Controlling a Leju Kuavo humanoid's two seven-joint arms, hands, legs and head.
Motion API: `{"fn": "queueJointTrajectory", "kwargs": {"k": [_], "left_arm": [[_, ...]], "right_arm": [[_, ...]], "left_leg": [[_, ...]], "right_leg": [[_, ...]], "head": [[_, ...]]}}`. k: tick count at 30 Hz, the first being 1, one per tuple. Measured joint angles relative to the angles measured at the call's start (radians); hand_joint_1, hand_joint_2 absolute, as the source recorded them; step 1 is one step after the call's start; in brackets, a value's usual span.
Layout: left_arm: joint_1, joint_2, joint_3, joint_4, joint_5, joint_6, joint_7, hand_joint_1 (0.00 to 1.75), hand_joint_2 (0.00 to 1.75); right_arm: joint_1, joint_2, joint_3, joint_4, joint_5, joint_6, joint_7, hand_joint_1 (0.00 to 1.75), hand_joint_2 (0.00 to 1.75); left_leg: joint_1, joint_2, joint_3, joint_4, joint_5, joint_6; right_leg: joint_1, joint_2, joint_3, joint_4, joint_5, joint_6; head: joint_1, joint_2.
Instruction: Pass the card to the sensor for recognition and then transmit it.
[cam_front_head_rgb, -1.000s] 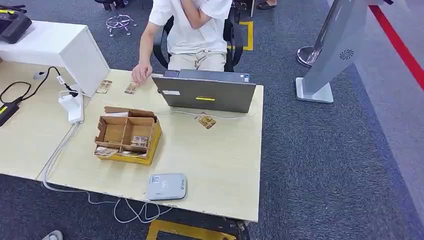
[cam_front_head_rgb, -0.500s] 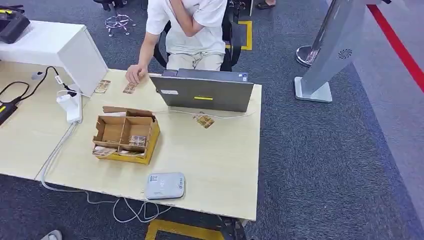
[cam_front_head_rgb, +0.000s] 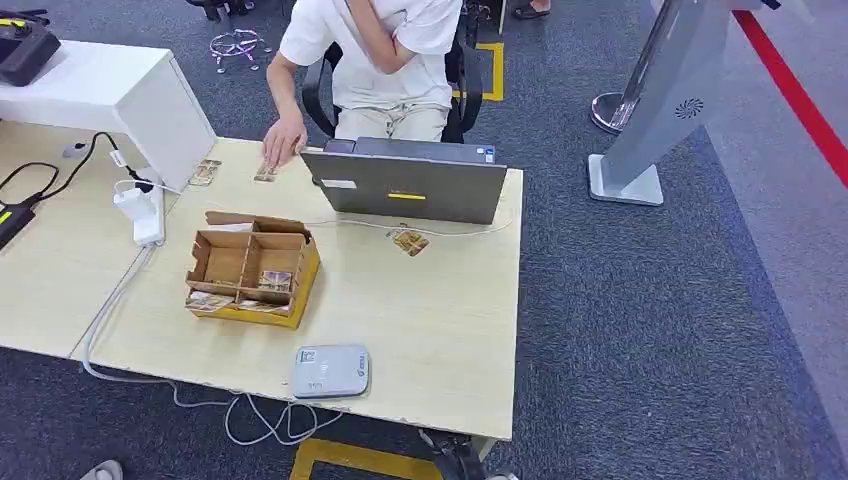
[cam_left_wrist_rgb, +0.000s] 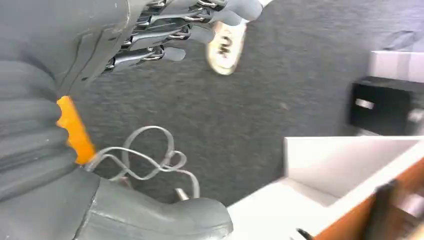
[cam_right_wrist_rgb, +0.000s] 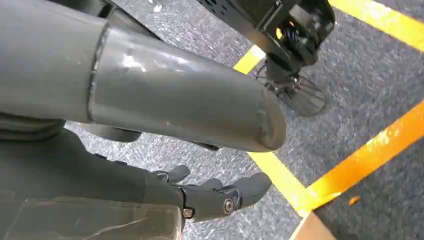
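Both hands hang low beside the body, off the table. Left hand (cam_left_wrist_rgb: 165, 30) has its dark fingers loosely apart over the grey carpet, holding nothing; right hand (cam_right_wrist_rgb: 200, 195) shows its thumb and fingers apart, also empty, above the yellow floor tape (cam_right_wrist_rgb: 280, 180).

Taking the cardboard box (cam_front_head_rgb: 254, 265) as the landmark: cards (cam_front_head_rgb: 277, 281) lie inside its compartments, one loose card (cam_front_head_rgb: 409, 241) lies on the table beyond it toward the laptop (cam_front_head_rgb: 405, 186), and the grey sensor (cam_front_head_rgb: 331, 371) sits on the near side of it at the table's edge. A person's hand (cam_front_head_rgb: 283, 140) rests on the table beyond the box, by two more cards.

I judge the task not yet begun: no card is picked up. Next, one arm must rise to a card and pinch it thinly enough to lift it flat off the surface.
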Motion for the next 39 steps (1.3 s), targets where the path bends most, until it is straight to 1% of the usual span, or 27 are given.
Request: {"fn": "queueJointTrajectory", "kwargs": {"k": [1,8,12,14,17,18,19,21,23,30,34,39], "left_arm": [[-0.001,-0.008,0.0,-0.027,0.002,-0.007,-0.001,0.0,1.75],[-0.018,-0.102,0.0,-0.286,0.01,-0.073,-0.01,0.0,1.75],[-0.038,-0.136,0.001,-0.431,0.022,-0.125,-0.018,0.0,1.75],[-0.053,-0.157,0.0,-0.503,0.023,-0.154,-0.02,0.0,1.75],[-0.068,-0.182,-0.03,-0.601,0.003,-0.164,-0.022,0.0,1.75],[-0.076,-0.188,-0.065,-0.642,-0.014,-0.155,-0.022,0.0,1.75],[-0.079,-0.189,-0.075,-0.652,-0.02,-0.15,-0.022,0.0,1.75],[-0.092,-0.192,-0.123,-0.691,-0.047,-0.126,-0.022,0.0,1.75],[-0.099,-0.192,-0.148,-0.705,-0.061,-0.111,-0.022,0.0,1.75],[-0.153,-0.186,-0.343,-0.786,-0.175,0.0,0.001,0.0,1.75],[-0.195,-0.171,-0.459,-0.801,-0.259,0.054,0.026,0.0,1.75],[-0.26,-0.164,-0.585,-0.798,-0.372,0.1,0.077,0.0,1.75]], "right_arm": [[0.0,0.0,0.0,0.0,0.0,0.001,0.0,0.0,0.0],[-0.003,0.0,0.0,0.001,0.003,0.008,0.002,0.0,0.0],[-0.007,0.0,-0.003,0.006,0.01,0.009,0.005,0.0,0.0],[-0.01,0.001,-0.007,0.009,0.012,0.029,0.008,0.0,0.0],[-0.015,0.002,-0.013,0.011,0.015,0.04,0.013,0.0,0.0],[-0.015,0.002,-0.014,0.011,0.017,0.04,0.018,0.0,0.0],[-0.016,0.002,-0.014,0.011,0.017,0.04,0.019,0.0,0.0],[-0.018,0.003,-0.016,0.013,0.02,0.042,0.023,0.0,0.0],[-0.02,0.005,-0.016,0.015,0.02,0.048,0.025,0.0,0.0],[-0.028,0.011,-0.031,0.023,0.024,0.051,0.038,0.0,0.0],[-0.033,0.015,-0.037,0.028,0.027,0.051,0.043,0.0,0.0],[-0.038,0.018,-0.04,0.035,0.032,0.051,0.048,0.0,0.0]], "left_leg": [[0.0,0.0,0.0,0.0,0.0,0.0],[0.0,0.0,-0.001,0.0,0.001,-0.001],[0.001,0.0,-0.001,0.0,0.002,-0.002],[0.001,0.0,-0.001,0.0,0.002,-0.002],[0.001,0.002,-0.001,0.0,0.003,-0.002],[0.001,0.002,-0.001,0.0,0.003,-0.002],[0.001,0.002,-0.001,0.0,0.004,-0.002],[0.001,0.003,-0.001,0.0,0.004,-0.002],[0.001,0.003,-0.001,0.0,0.005,-0.002],[0.003,0.005,-0.005,0.0,0.008,-0.003],[0.004,0.005,-0.007,0.0,0.01,-0.003],[0.004,0.005,-0.009,0.0,0.013,-0.002]], "right_leg": [[0.0,0.0,0.0,0.0,0.0,0.0],[0.0,0.0,0.0,0.0,0.001,-0.001],[0.001,0.0,-0.001,0.0,0.001,-0.001],[0.001,0.0,-0.002,0.0,0.002,-0.001],[0.001,0.002,-0.003,0.0,0.003,-0.001],[0.001,0.002,-0.003,0.0,0.004,-0.001],[0.001,0.002,-0.003,0.0,0.004,-0.001],[0.001,0.002,-0.004,0.0,0.005,-0.002],[0.001,0.003,-0.004,0.0,0.005,-0.002],[0.001,0.005,-0.007,0.0,0.009,-0.003],[0.002,0.005,-0.009,0.0,0.011,-0.003],[0.002,0.005,-0.011,0.001,0.014,-0.002]], "head": [[-0.001,0.0],[-0.001,0.0],[-0.001,0.0],[-0.001,0.0],[-0.001,0.0],[-0.001,0.0],[-0.001,0.0],[-0.001,0.0],[-0.001,0.0],[-0.001,0.0],[-0.001,0.0],[-0.001,0.0]]}}
